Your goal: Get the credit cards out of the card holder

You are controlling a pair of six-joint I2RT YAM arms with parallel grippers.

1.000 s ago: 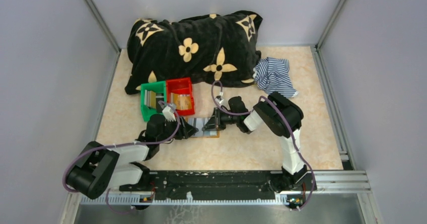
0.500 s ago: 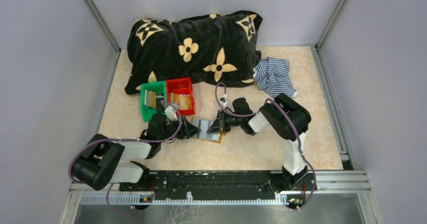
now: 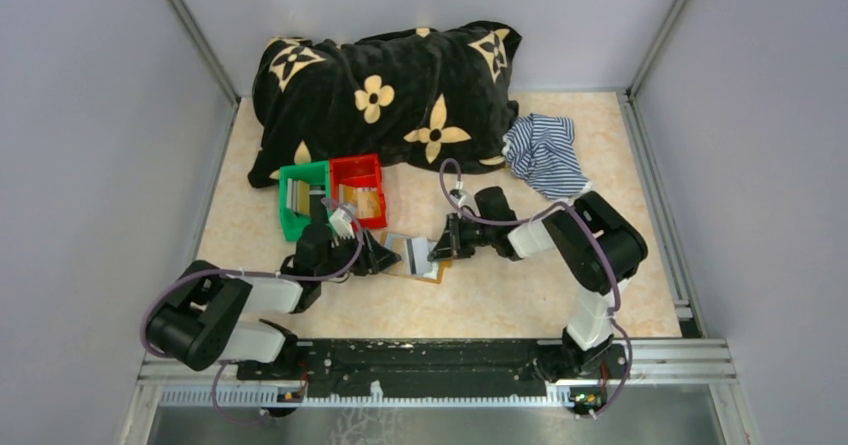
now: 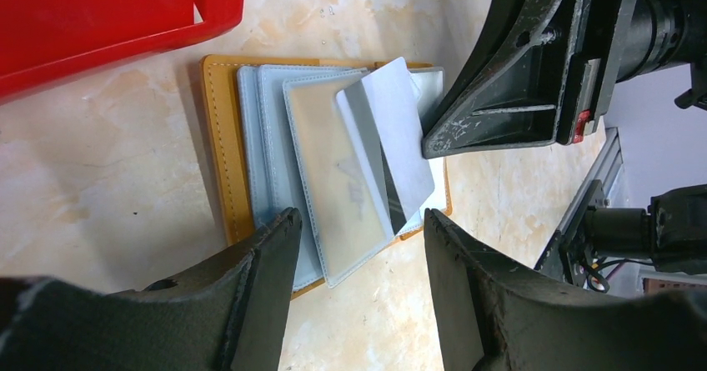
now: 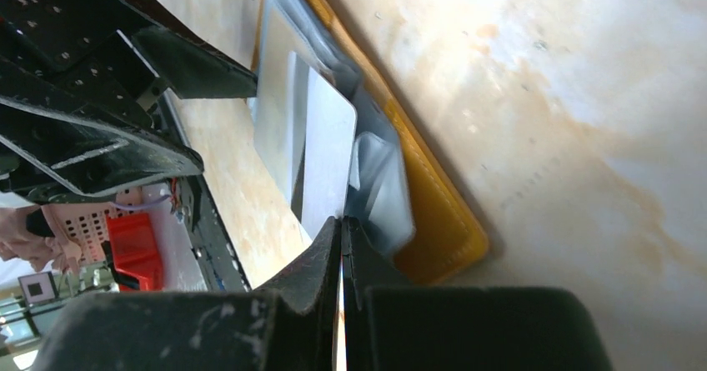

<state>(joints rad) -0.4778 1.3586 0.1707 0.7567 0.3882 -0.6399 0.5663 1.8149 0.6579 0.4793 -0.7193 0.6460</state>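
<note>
The card holder [image 3: 408, 261] lies open on the table, tan-orange rim [image 4: 220, 137] around fanned grey-blue pocket panels. A greyish credit card [image 4: 393, 133] stands out of the panels at a tilt, toward the right arm. My right gripper [image 3: 438, 249] is shut on that card's edge [image 5: 327, 150], its fingertips [image 5: 342, 221] meeting just over the holder's tan corner [image 5: 438, 221]. My left gripper [image 3: 386, 258] stands open at the holder's opposite side. Its two fingers straddle the holder's near edge [image 4: 358, 217] with nothing between them. Other cards stay hidden in the pockets.
A red bin [image 3: 358, 190] and a green bin [image 3: 300, 200] with small items sit just behind the left gripper; the red bin's wall [image 4: 108, 4] is close to the holder. A black flowered cushion [image 3: 385, 90] and a striped cloth [image 3: 545, 150] lie at the back.
My right gripper has drawn to the right with the card in it, and the card holder has slid and turned a little after it. The left gripper has stayed nearly in place, still open.
</note>
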